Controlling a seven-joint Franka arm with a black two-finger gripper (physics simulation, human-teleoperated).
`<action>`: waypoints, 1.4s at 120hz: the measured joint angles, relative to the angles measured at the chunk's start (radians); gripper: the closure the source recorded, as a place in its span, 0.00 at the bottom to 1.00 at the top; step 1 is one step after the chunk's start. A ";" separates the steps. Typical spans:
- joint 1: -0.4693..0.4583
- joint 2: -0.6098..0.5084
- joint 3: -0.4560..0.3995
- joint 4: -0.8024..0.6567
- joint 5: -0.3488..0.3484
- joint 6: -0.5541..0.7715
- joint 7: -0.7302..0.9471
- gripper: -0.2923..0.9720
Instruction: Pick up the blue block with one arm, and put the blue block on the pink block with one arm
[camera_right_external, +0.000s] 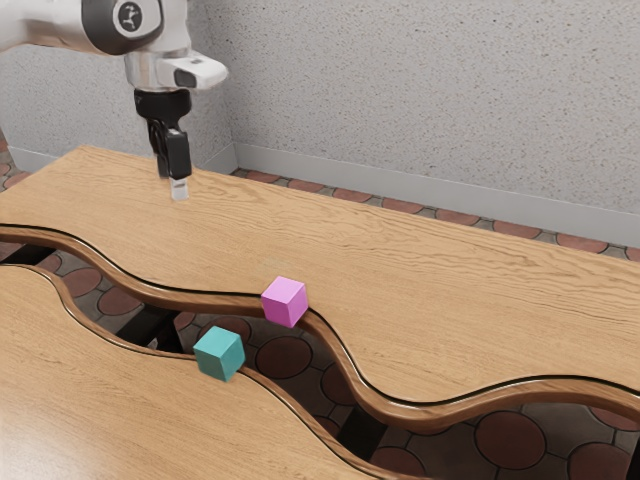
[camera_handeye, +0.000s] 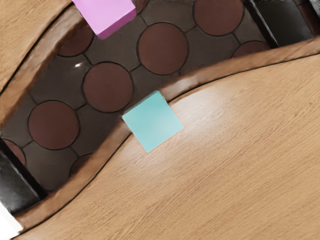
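Note:
The blue block (camera_right_external: 219, 353) is a teal cube resting on the curved edge of the near table, right beside the gap. The pink block (camera_right_external: 284, 301) sits on the wavy edge of the far table, just across the gap and a little toward the exterior view's right. My gripper (camera_right_external: 176, 185) hangs high over the blue block, at the exterior view's upper left, well above both cubes, open and holding nothing. From the hand camera, the blue block (camera_handeye: 152, 121) lies below the hand, with the pink block (camera_handeye: 105, 15) across the gap from it.
Two wooden tables (camera_right_external: 420, 260) with wavy edges are split by a winding gap (camera_right_external: 290, 360) showing a tiled floor with brown circles. A speckled grey wall (camera_right_external: 420, 90) runs behind the far table.

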 joint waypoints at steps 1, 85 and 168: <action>0.002 0.000 0.000 0.000 0.000 0.004 0.005 0.23; 0.031 0.004 -0.012 -0.618 -0.058 0.701 0.717 0.23; 0.049 0.129 -0.016 -0.729 -0.173 0.924 1.043 0.23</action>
